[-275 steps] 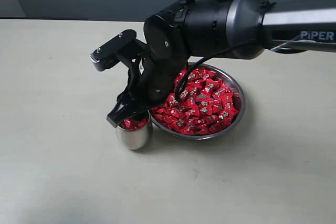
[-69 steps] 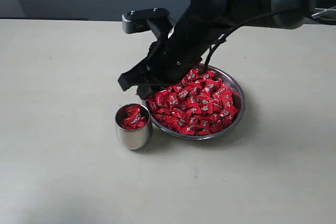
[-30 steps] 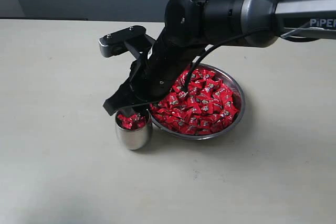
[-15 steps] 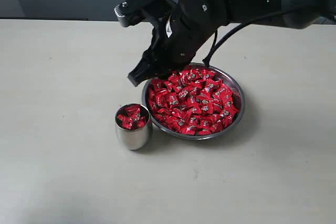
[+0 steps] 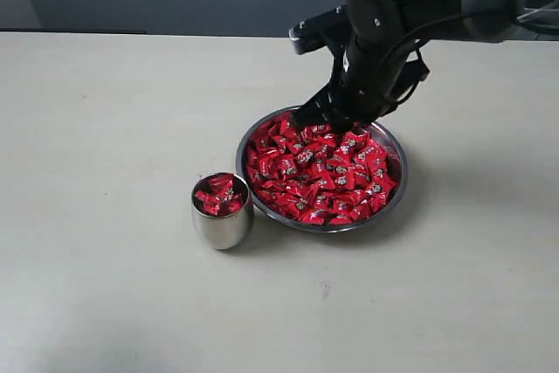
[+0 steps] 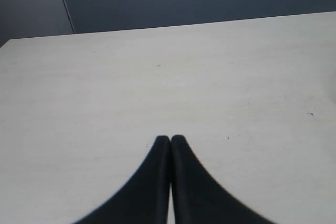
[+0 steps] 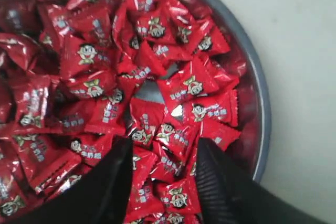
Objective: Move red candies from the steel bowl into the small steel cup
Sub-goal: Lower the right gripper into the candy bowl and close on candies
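While the right claw (image 5: pixel 316 116) hangs over the far rim of the bowl (image 5: pixel 395 191), red candies (image 5: pixel 319 172) fill that bowl near the middle of the table (image 5: pixel 105 286). The cup (image 5: pixel 223 226), with some candies inside, stands just beside it toward the left edge. Left wrist view: the left claw (image 6: pixel 170 141) is pressed together above the table. Right wrist view: the right claw is spread apart just above the candies.

r gripper (image 7: pixel 164 148) jaws apart over red candies (image 7: pixel 86 56) piled in steel bowl (image 7: pixel 261 114), near its rim
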Robot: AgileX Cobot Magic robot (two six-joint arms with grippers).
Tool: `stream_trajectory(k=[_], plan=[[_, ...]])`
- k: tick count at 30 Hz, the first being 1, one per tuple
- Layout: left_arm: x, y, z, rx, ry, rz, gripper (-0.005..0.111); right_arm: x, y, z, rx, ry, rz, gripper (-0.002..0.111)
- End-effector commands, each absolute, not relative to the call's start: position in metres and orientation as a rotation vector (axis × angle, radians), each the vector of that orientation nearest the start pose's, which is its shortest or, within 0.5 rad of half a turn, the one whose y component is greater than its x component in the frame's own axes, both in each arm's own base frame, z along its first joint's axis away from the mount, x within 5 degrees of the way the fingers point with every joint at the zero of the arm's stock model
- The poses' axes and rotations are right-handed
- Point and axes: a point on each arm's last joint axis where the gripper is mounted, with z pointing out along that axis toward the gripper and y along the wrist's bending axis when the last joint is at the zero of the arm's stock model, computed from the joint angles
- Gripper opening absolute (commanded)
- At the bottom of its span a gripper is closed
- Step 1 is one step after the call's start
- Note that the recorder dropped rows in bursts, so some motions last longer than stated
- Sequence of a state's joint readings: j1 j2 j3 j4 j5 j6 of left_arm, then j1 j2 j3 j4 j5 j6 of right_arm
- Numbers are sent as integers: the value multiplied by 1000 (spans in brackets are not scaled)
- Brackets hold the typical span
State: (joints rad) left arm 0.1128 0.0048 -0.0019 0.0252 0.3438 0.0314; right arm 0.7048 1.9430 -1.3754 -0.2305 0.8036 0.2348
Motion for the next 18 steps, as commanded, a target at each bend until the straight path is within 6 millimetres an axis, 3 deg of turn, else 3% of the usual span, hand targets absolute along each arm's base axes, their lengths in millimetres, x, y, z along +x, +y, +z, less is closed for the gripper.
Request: stream_trajectory(k=[1,6,18], plan=[[53,7,183,-54,1819,123,0,314,247,169,-831,2756,-68,39],[53,7,183,-54,1819,123,0,312,250,151,-880,2809,-49,39],[53,7,183,-54,1819,123,0,311,261,151,-933,2768,118,39]])
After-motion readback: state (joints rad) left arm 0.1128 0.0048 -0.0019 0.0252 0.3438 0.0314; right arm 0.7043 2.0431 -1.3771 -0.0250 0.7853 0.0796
